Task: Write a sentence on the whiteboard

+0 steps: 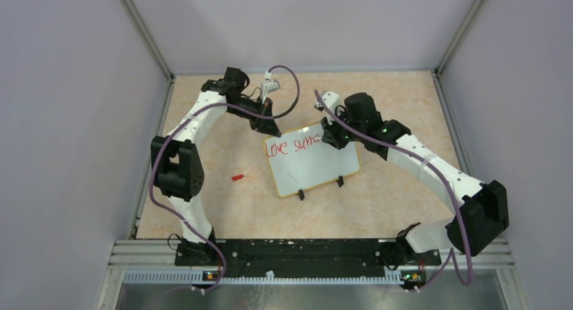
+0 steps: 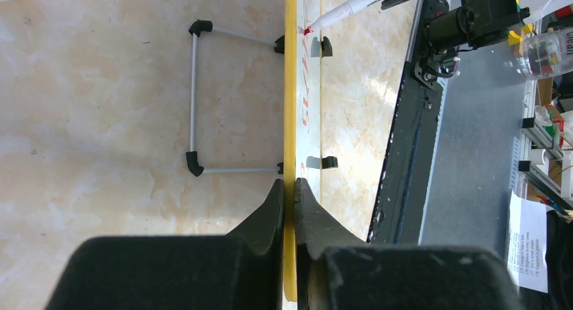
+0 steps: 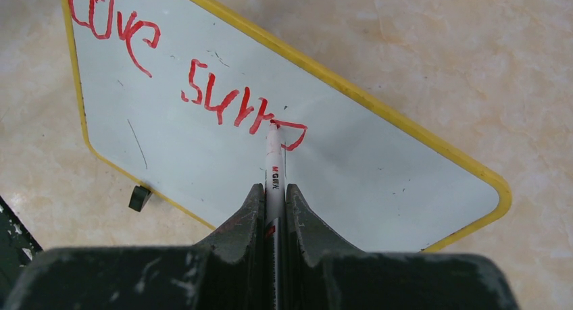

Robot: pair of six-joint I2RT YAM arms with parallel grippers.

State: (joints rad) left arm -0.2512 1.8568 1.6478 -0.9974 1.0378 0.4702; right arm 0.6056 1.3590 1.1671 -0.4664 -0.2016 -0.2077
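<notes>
Now: marker tip on the whiteboard, both grippers pinching

Seen from above, the whiteboard sits near the middle of a marbled beige table, turned slightly so its long edges slope. Two small black clip feet stick out from its 6 o'clock edge.

The sentence runs in red along the board's 12 o'clock edge. The right wrist view shows "Love", then "surr" and one part-drawn letter.

The left gripper is at the board's 11 o'clock corner. In its own view its fingers are nearly closed, pinching the yellow rim between them. A thin grey wire frame with black corners juts from the rim on the side away from the writing.

The right gripper is over the board's 1 o'clock area. Its fingers are pressed against a white marker, which points to 12 o'clock in the wrist view. The red tip touches the last letter.

A small red object lies on the table at the board's 9 o'clock, well apart from it.
</notes>
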